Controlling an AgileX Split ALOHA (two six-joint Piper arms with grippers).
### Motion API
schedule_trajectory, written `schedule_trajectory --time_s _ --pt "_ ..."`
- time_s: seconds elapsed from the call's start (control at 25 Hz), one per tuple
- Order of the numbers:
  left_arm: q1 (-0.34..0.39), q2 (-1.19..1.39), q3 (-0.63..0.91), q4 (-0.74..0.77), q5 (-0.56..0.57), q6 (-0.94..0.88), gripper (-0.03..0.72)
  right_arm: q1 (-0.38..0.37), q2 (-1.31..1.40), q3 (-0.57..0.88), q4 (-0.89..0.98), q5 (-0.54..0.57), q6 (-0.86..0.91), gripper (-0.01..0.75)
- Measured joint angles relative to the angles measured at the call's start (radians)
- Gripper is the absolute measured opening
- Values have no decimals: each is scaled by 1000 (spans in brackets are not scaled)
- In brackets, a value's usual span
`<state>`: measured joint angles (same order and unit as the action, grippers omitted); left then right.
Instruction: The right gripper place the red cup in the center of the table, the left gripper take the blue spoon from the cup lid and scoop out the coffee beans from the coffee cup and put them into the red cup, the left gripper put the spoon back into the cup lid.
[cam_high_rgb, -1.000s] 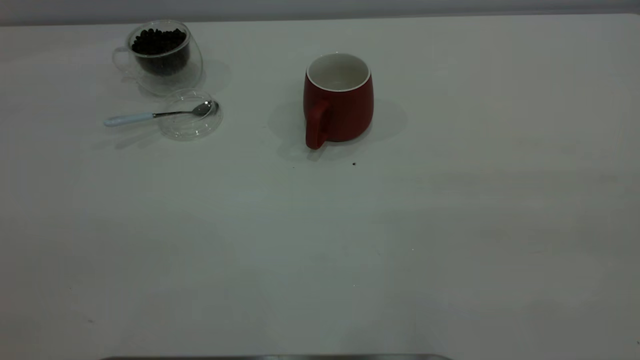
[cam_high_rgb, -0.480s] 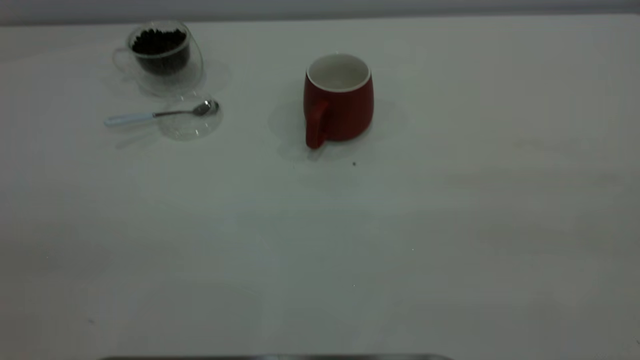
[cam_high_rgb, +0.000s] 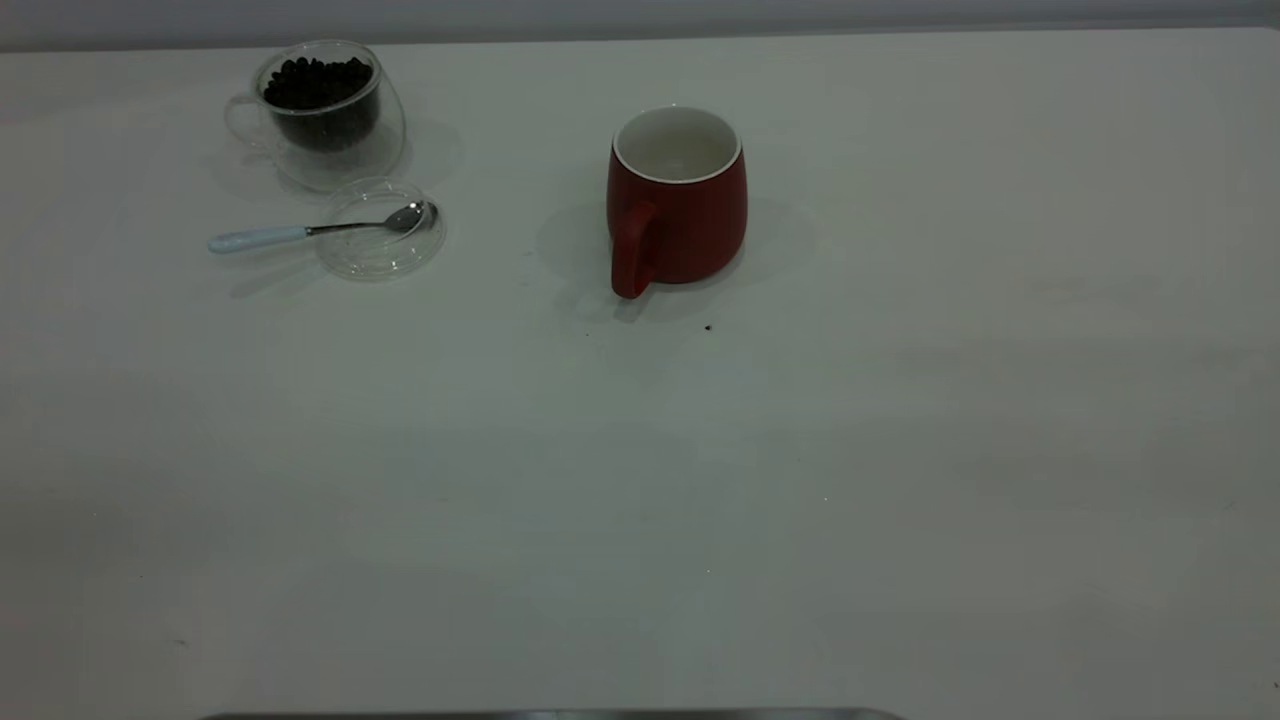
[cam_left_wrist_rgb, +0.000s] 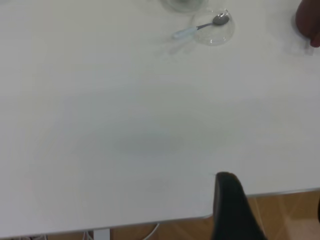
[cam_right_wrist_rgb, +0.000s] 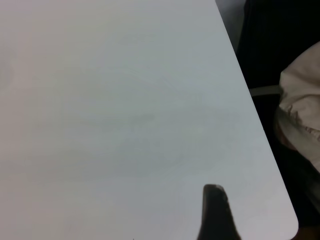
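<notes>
Red cup (cam_high_rgb: 677, 200) upright at upper centre of bench (cam_high_rgb: 640, 450). Coffee cup (cam_high_rgb: 325, 110) with coffee beans (cam_high_rgb: 317, 82) upper left; blue spoon (cam_high_rgb: 310, 231) bowl resting in cup lid (cam_high_rgb: 381, 240) below it. Both grippers' jaws: open.

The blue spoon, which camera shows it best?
The exterior view. There the blue spoon lies in full, its bowl on the cup lid and its pale handle sticking out over the table. The left wrist view shows it too, but far off and small. The right wrist view shows only bare table, no spoon.
</notes>
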<state>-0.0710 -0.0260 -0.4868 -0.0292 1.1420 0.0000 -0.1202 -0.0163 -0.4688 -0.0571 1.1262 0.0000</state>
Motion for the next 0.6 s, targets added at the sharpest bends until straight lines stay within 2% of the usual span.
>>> schedule_trajectory --time_s 0.28,0.48,0.6 --pt "4 0 0 0 -1 7 462 0 0 0 0 0 0 532" --pt "71 0 0 -1 -1 7 462 0 0 0 0 0 0 532" --pt "88 0 0 -1 -1 7 462 0 0 0 0 0 0 532"
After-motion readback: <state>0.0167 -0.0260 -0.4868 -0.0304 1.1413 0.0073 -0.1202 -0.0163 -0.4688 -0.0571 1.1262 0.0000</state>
